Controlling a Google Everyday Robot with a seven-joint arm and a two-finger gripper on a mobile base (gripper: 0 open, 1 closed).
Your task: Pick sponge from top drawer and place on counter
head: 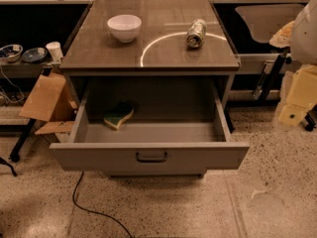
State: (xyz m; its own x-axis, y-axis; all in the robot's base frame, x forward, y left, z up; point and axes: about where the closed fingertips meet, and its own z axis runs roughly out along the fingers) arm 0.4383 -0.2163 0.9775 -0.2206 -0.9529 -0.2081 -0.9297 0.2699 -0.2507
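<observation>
The top drawer [148, 155] is pulled wide open below the counter [148, 56]. The sponge [118, 115], dark green on top with a yellow body, lies flat on the drawer floor at the left, near the left wall. The counter is glossy grey-brown with a thin white arc on it. My gripper [293, 110], a tan blocky shape, hangs at the far right edge of the view, well right of the drawer, over the floor and far from the sponge.
A white bowl [124, 27] stands on the counter at the back left. A can [196, 33] lies on its side at the back right. A side shelf on the left holds bowls [22, 53] and a cup [54, 50]. A black cable [81, 202] runs over the speckled floor.
</observation>
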